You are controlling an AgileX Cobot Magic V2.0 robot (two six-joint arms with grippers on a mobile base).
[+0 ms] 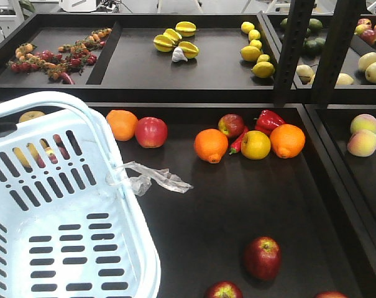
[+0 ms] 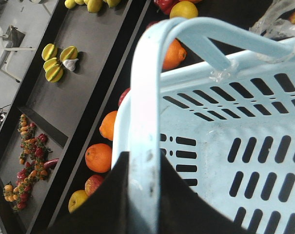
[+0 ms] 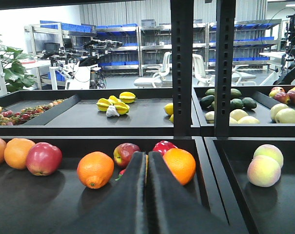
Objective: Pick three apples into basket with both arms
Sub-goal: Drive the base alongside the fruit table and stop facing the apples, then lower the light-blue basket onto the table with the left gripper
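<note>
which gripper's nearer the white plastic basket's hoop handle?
Left. The left gripper is clamped around the white plastic hoop handle, one finger each side. The right gripper is shut and empty, facing a round orange among the fruit, basket outside its view.

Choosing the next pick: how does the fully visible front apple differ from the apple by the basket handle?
The front apple is dark maroon with a yellowish patch; the rear apple is brighter pinkish-red. The front apple touches nothing; the rear apple sits beside an orange. Both are similar-sized, outside the basket.
</note>
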